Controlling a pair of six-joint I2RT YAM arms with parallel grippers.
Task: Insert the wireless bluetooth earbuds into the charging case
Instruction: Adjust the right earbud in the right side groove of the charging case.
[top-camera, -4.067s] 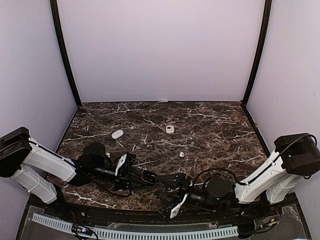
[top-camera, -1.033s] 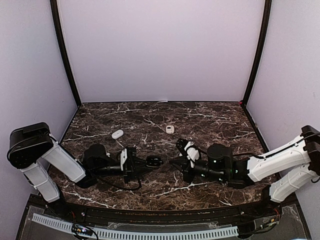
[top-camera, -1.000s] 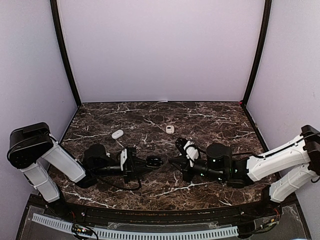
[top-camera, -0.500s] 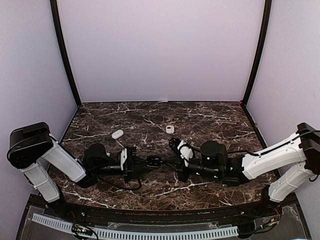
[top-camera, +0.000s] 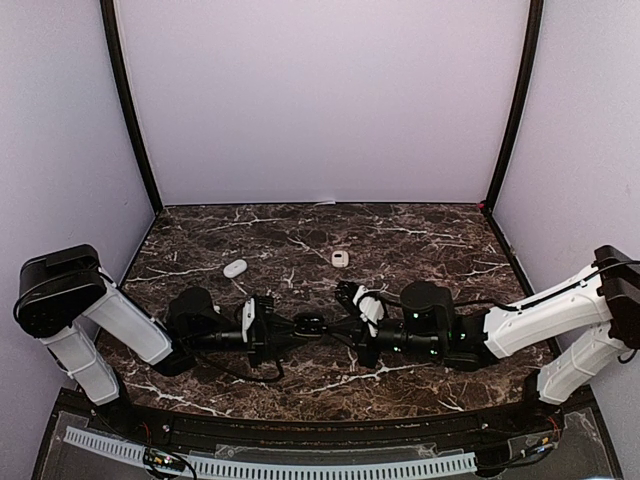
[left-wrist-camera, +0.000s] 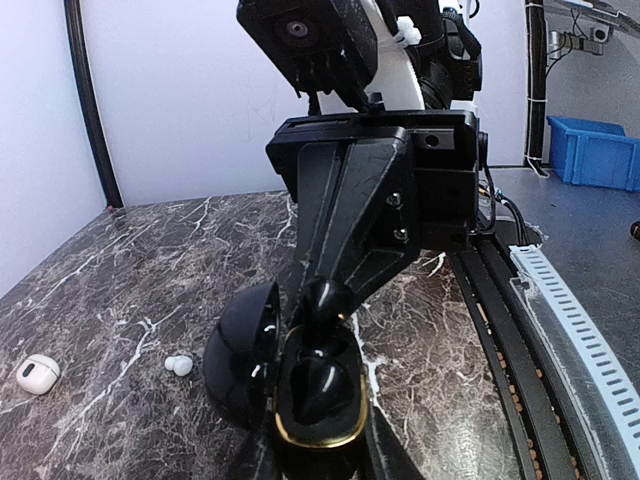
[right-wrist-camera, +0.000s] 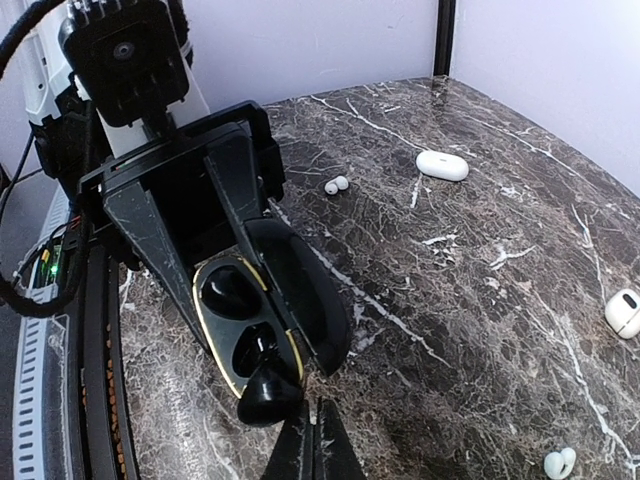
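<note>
**Right gripper** (right-wrist-camera: 312, 432): the jaws are pinched tight on a black earbud (right-wrist-camera: 268, 392). The bud sits at the fingertips, at the near end of the case's gold-rimmed opening. I cannot tell whether it touches the rim or hangs just clear of it. It is not seated.

**Charging case** (right-wrist-camera: 305, 300): black, with the lid swung open. It is held off the table and tilted toward the right arm.

**Left gripper** (top-camera: 290, 326): closed on the case body, with one finger on each flank. The far well shows a dark rounded shape. Black on black, I cannot confirm whether that is a bud or an empty socket.

**Step in hand, as judged:** seating the held bud in the near well. To do it well:
- The left arm should hold the case dead steady.
- The right arm should square the bud's contour to the well before pressing.
- The push should run straight along the well's axis, not across the rim.
- The jaws should part only once the bud sits flush.
- A skewed entry risks levering the case in its grip or popping the glossy bud out sideways.

**Surroundings:** white earbuds (right-wrist-camera: 336, 184) lie together on the marble table (right-wrist-camera: 480, 260), beyond the case and near a white case (right-wrist-camera: 441, 165). A further pair of white earbuds (right-wrist-camera: 558, 463) and a second white case (right-wrist-camera: 622, 312) lie well apart from them. Neither gripper is touching any of these.
</note>
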